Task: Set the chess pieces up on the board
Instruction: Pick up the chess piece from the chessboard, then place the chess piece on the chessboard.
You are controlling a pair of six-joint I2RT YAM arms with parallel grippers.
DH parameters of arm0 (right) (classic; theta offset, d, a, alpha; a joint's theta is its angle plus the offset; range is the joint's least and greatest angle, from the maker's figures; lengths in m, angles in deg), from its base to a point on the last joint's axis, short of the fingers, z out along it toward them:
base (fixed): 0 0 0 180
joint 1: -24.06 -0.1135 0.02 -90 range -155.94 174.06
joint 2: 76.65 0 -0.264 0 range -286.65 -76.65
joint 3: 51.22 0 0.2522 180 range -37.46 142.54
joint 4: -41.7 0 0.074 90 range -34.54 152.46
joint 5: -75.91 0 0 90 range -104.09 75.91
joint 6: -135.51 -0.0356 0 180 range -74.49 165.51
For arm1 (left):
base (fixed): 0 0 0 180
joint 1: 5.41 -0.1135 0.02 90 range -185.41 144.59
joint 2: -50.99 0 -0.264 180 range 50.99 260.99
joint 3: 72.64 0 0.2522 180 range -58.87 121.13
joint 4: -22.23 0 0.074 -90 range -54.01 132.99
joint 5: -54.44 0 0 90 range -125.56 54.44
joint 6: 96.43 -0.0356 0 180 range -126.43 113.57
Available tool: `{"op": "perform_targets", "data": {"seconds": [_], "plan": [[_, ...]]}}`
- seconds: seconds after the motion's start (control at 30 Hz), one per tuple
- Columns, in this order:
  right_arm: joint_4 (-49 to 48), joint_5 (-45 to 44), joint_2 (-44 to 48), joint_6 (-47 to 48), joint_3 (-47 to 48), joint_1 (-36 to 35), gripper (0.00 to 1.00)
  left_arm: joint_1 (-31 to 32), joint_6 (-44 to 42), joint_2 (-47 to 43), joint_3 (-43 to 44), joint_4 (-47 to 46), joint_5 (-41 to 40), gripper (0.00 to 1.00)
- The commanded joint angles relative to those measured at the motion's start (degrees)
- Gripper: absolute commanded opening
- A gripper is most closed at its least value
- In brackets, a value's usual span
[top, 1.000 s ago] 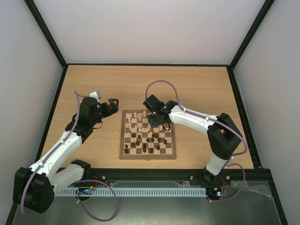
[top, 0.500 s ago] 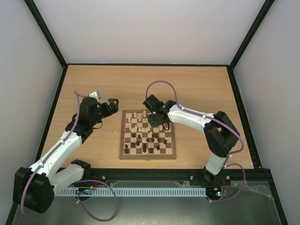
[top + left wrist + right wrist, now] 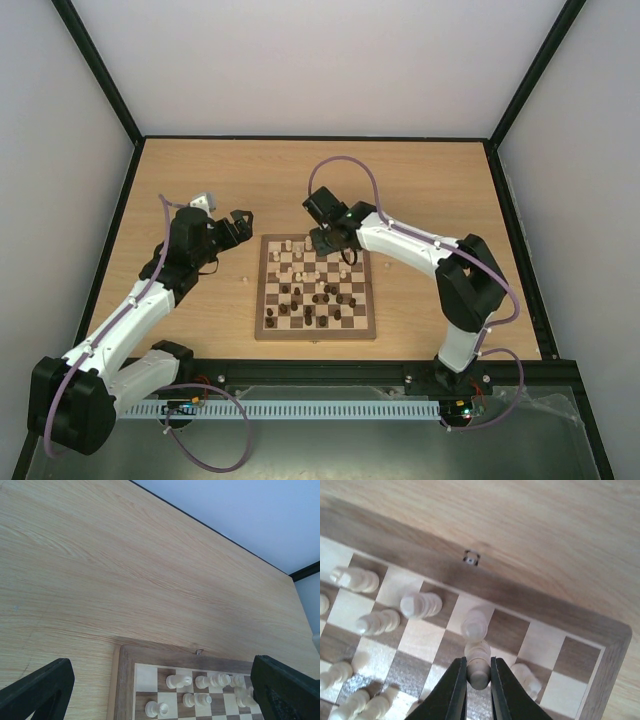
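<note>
Pinching a pale cream piece (image 3: 479,672) upright in the right jaws, near the board (image 3: 545,605)'s far right corner, just in front of a second cream piece (image 3: 476,625). Holding the left jaws spread and empty over the tabletop (image 3: 100,555), lying farther off.

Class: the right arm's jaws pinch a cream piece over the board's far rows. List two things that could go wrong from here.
1. The jaws pinch the cream piece on a narrow part, so it may twist or slip out when moved.
2. Other pieces crowd it: one neighbour just beyond and a second neighbour beside it. Swinging the jaws could topple them on the board.
</note>
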Motion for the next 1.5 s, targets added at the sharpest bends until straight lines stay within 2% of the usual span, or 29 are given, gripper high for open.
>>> {"op": "perform_targets", "data": {"seconds": [0.0, 0.4, 0.9, 1.17, 1.47], "plan": [[3.0, -1.9, -2.5, 0.6, 2.4, 1.2, 0.12, 0.0, 0.1, -0.4, -0.7, -0.4, 0.2, 0.99], [2.8, -1.7, -4.8, 0.6, 3.0, 2.7, 0.12, 0.1, 0.2, 0.0, -0.7, -0.7, 0.5, 1.0], [3.3, 0.3, 0.8, 0.4, -0.3, 2.6, 0.12, 0.0, 0.2, 0.0, -0.8, -0.7, 0.4, 1.0], [4.9, -3.0, -3.8, 0.7, 3.0, 2.9, 0.14, 0.0, 0.2, -0.2, -0.7, -0.7, 0.6, 0.99], [5.3, -2.0, -5.7, 0.8, 4.7, 3.5, 0.15, 0.1, 0.3, 0.1, -0.8, -0.8, 0.8, 0.99]]}}
